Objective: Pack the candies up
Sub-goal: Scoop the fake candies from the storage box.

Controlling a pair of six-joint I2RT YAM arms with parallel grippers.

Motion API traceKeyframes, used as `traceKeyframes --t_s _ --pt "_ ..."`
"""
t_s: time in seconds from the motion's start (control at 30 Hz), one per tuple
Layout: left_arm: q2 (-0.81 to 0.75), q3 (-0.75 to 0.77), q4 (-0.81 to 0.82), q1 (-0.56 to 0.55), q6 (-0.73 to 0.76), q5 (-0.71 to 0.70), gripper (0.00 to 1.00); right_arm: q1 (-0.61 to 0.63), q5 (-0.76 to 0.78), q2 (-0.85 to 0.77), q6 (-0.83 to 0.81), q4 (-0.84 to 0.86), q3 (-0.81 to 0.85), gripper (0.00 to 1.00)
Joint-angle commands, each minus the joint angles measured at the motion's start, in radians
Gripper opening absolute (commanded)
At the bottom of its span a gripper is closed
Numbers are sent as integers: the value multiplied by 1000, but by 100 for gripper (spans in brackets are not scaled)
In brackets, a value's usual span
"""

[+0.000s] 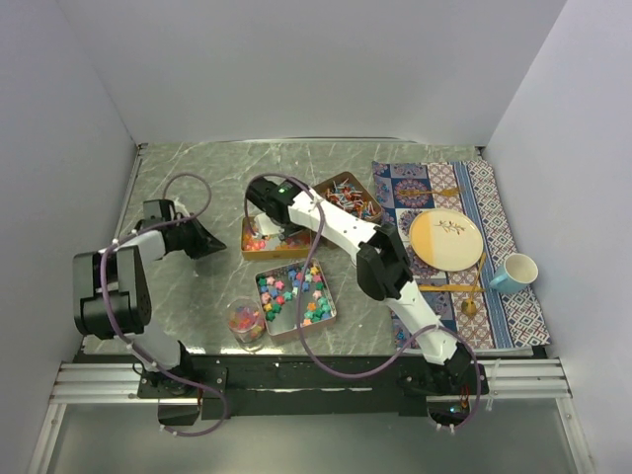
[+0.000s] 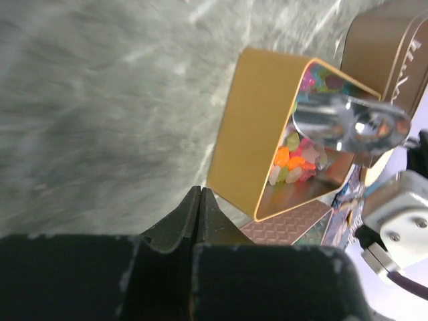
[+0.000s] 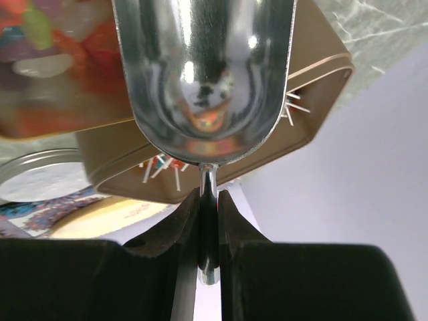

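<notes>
Top view: right gripper (image 1: 286, 230) hangs over the gold tin (image 1: 267, 256) of candies (image 1: 259, 241), its fingertips lost in shadow. Left gripper (image 1: 204, 240) sits just left of that tin.
Left wrist: left fingers (image 2: 190, 214) pressed together, holding nothing. The scoop (image 2: 348, 124) hides the tin's far rim.
Right wrist: right fingers (image 3: 180, 224) clamp the scoop's handle. The tin's candies are a blur, cut off at the frame edge.

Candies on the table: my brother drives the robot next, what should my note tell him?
Left gripper: shut, empty, beside the gold rectangular tin.
Right gripper: shut on the shiny metal scoop, seemingly empty, above that tin's orange, pink and yellow candies.
Pastel star candies fill the near bronze tin; small lollipops the far bronze tin.
Done: small clear glass jar holds some candies.
Left: probably more scooping.
</notes>
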Motion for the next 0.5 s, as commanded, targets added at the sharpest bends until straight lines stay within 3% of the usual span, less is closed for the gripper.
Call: traceKeyframes --t_s 0.0,0.47 --pt "51 32 43 -62 -42 22 1 10 105 43 -102 23 51 0" --pt "204 109 34 -122 -85 60 1 92 59 87 -208 118 31 0"
